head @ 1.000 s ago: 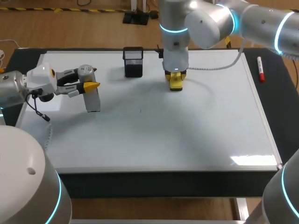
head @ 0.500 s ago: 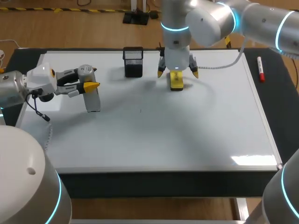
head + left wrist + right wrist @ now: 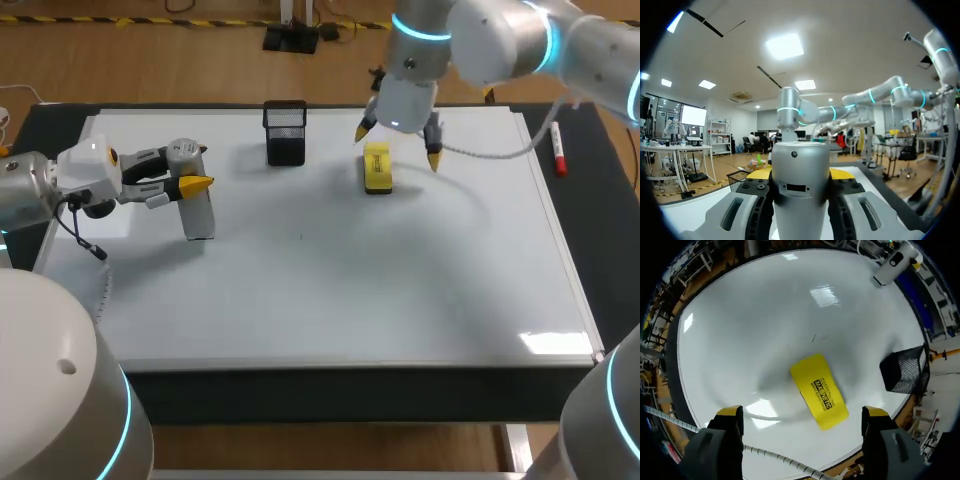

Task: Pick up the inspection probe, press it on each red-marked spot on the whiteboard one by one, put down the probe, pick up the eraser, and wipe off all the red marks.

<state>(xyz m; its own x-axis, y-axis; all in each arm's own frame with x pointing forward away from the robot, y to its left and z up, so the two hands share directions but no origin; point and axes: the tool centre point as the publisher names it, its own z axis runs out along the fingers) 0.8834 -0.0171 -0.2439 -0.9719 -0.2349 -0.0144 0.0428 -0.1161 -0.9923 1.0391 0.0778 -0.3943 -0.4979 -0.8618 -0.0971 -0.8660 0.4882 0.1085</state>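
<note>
While the right hand [image 3: 398,146] is hovering wide open over the yellow eraser [image 3: 377,167] near the far edge of the whiteboard [image 3: 330,290], the left hand [image 3: 195,167] is gripping the inspection probe [image 3: 200,212] upright near its left edge

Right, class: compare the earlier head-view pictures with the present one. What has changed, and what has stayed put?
The right pincer opened, letting go of the yellow rectangular eraser, then lifted away from it, shifting towards the robot's right. The eraser stayed flat on the whiteboard. The left pincer kept its grip on the silver cylindrical inspection probe, unmoved.
</note>
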